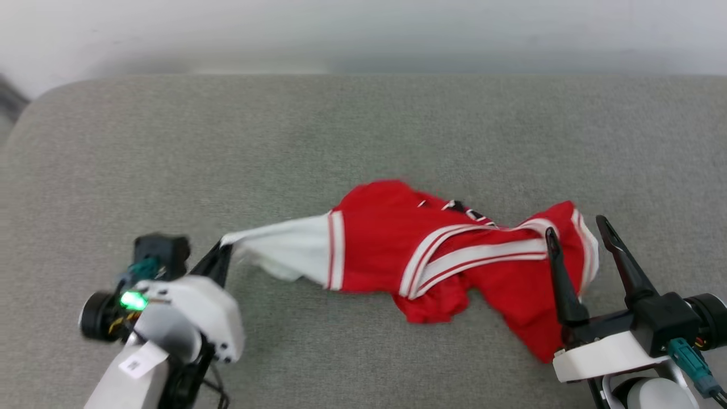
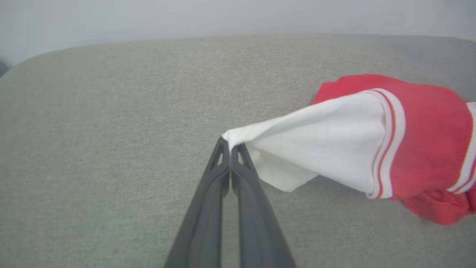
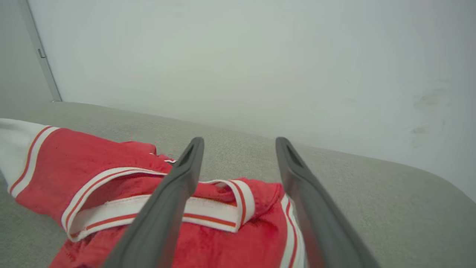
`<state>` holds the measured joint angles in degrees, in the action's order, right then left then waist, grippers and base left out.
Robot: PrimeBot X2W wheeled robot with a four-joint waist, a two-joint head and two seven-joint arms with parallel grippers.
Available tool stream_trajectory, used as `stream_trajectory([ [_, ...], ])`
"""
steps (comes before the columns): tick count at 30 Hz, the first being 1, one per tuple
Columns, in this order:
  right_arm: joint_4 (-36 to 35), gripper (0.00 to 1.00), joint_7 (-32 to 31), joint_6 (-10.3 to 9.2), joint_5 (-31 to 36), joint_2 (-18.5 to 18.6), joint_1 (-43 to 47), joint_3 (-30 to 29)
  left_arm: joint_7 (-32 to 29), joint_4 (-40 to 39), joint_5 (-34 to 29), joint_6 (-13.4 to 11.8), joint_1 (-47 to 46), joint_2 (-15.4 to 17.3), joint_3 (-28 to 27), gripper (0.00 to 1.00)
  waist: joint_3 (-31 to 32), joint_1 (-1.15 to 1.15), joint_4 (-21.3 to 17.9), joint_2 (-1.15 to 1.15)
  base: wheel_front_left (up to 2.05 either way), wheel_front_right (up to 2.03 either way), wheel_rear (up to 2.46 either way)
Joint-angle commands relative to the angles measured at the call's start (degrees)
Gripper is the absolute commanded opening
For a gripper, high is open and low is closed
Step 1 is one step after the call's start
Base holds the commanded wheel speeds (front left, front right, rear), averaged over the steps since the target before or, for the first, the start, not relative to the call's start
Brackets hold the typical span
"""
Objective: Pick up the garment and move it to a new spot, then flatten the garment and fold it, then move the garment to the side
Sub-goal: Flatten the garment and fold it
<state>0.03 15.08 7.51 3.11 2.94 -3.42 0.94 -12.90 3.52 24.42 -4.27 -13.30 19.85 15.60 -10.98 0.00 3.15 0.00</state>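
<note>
The garment [image 1: 454, 258] is a red jersey shirt with white sleeves and striped trim, lying crumpled on the grey cushion [image 1: 341, 130]. My left gripper [image 1: 224, 245] is shut on the tip of its white sleeve [image 2: 327, 137], which is stretched out to the left; the pinch is plain at the left gripper [image 2: 230, 143] in the left wrist view. My right gripper [image 1: 575, 226] stands open over the garment's right end, its two fingers straddling the red cloth and striped trim [image 3: 223, 208]. Black lettering peeks from a fold [image 1: 468, 211].
The grey cushion extends far to the left and back, with a rounded corner [image 1: 51, 94] at the back left. A pale wall [image 3: 260, 67] rises behind it.
</note>
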Motion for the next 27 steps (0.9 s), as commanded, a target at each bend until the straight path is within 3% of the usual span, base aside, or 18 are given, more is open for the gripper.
stream_trajectory([
  [1, 0.18, 1.0, 0.13, -0.03, 0.17, -0.11, 0.7, 0.05, 0.16, -0.21, 0.78, -0.43, 2.42, 0.78, -0.86, 0.0, 1.02, 0.0, 0.92, 0.0, 0.0, 0.0, 0.0],
  [7, 1.5, 1.0, 0.13, -0.04, 0.31, -0.1, 0.68, 0.2, -0.02, 1.66, 2.41, 0.33, 8.44, 2.32, -1.22, 0.0, 1.76, 0.0, 1.27, 0.0, 0.0, 0.0, 0.0],
  [8, 1.73, 1.0, 0.13, -0.03, 0.32, -0.1, 0.59, 0.19, 0.6, 2.21, 2.44, 0.56, 8.81, 2.16, -1.06, 0.45, 1.82, 0.0, 1.27, 0.0, 0.0, 0.0, 0.0],
  [9, 1.98, 1.0, 0.13, -0.04, 0.3, -0.1, 0.55, 0.1, 1.19, 2.81, 2.31, 0.73, 9.09, 2.02, -0.88, 1.0, 1.9, 0.0, 1.26, 0.0, 0.0, 0.0, 0.0],
  [12, 2.6, 1.0, 0.13, -0.04, 0.29, -0.11, 0.75, -0.15, 4.7, 3.52, 2.94, 1.44, 9.0, 0.5, -0.89, 1.0, 2.27, 0.0, 1.25, 0.0, 0.0, 0.0, 0.0],
  [22, 3.5, 1.0, 0.13, -0.04, -0.24, -0.1, 1.15, -1.75, 24.33, 1.02, -1.48, 5.59, 6.48, -0.75, 0.31, 1.0, 4.84, 0.0, 2.18, 0.0, 0.0, 0.0, 0.0],
  [25, 4.69, 1.0, -0.36, -0.04, -0.61, -0.08, 1.19, -3.56, 27.13, -0.05, -3.79, 5.68, 6.79, -1.07, 0.57, 1.0, 5.49, 0.0, 2.27, 0.0, 0.0, 0.0, 0.0],
  [27, 5.7, 1.0, -4.0, -0.03, -2.12, -0.11, 0.78, -4.29, 27.79, -0.81, -5.08, 5.38, 7.45, -1.56, 0.36, 1.0, 5.77, 0.0, 2.37, 0.0, 0.0, 0.0, 0.0],
])
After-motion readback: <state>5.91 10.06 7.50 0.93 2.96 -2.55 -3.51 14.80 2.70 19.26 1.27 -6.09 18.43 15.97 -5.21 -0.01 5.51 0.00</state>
